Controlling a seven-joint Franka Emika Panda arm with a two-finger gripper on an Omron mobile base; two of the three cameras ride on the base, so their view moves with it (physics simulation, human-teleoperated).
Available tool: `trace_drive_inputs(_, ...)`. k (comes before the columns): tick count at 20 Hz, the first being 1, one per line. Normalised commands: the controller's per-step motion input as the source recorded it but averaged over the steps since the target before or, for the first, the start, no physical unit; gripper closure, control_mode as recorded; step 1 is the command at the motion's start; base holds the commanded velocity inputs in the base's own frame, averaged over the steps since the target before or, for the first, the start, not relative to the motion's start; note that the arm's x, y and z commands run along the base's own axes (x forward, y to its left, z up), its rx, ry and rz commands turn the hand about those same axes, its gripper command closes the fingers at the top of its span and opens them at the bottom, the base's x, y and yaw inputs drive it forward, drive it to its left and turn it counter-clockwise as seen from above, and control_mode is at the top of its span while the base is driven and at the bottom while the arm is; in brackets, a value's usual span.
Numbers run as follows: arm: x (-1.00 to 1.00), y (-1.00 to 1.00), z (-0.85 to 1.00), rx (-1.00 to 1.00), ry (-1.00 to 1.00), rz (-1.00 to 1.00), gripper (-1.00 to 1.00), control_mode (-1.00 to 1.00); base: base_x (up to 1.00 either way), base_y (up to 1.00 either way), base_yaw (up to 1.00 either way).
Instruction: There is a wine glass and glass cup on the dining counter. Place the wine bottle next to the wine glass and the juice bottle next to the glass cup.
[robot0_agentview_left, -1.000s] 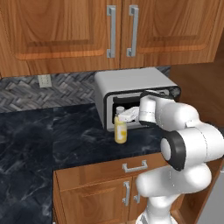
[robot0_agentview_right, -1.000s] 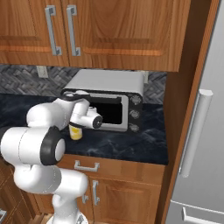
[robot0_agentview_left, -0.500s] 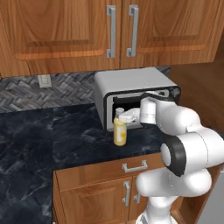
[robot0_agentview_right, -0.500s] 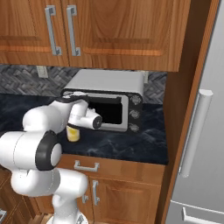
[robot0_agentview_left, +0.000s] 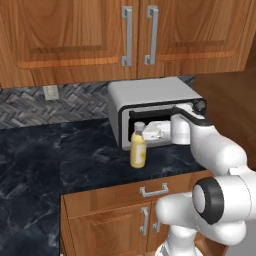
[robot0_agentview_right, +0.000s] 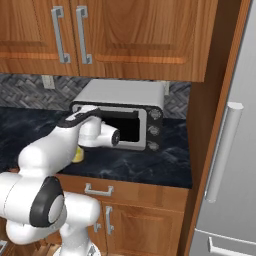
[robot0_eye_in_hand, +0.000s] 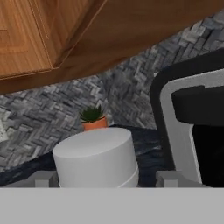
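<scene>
The arm reached forward over the black marbled bench (robot0_agentview_left: 65, 160), with the hand level at the juice bottle's (robot0_agentview_left: 138, 146) cap. In the hand view the white cap (robot0_eye_in_hand: 95, 157) sat close in front of the camera, between the two fingertips (robot0_eye_in_hand: 43, 178) at either side of it. The jaws (robot0_agentview_left: 149, 134) stood apart around the cap; whether the fingertips touched it could not be told. In the left base view the juice bottle was upright, just in front of the open mouth of the grey toaster oven (robot0_agentview_left: 150, 100). In the right base view the arm hid most of the bottle, leaving a patch of yellow beside the forearm (robot0_agentview_right: 78, 155). Farther back, a small potted plant (robot0_eye_in_hand: 92, 118) stood against the grey herringbone backsplash (robot0_agentview_left: 55, 105). Wooden upper cabinets (robot0_agentview_left: 125, 35) hung above the toaster oven. A steel refrigerator (robot0_agentview_right: 230, 150) stood at the right edge of the right base view.
</scene>
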Motion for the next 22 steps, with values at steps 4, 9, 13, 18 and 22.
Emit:
trace_drive_inputs(4,-0.44,0.0,0.65,0.0,-0.09,0.23,1.0,-1.0,0.0,0.0,0.0)
trace_drive_inputs(9,-0.43,0.02,0.54,-0.04,-0.01,0.29,1.0,-1.0,0.0,0.0,0.0)
trace_drive_inputs(13,-0.3,0.16,0.32,0.03,0.01,0.27,1.0,-1.0,0.0,0.0,0.0)
trace_drive_inputs(18,-0.32,0.2,0.38,0.14,0.07,0.21,1.0,-1.0,0.0,0.0,0.0)
trace_drive_inputs(22,-0.32,0.2,0.31,0.1,0.0,0.15,1.0,-1.0,0.0,0.0,0.0)
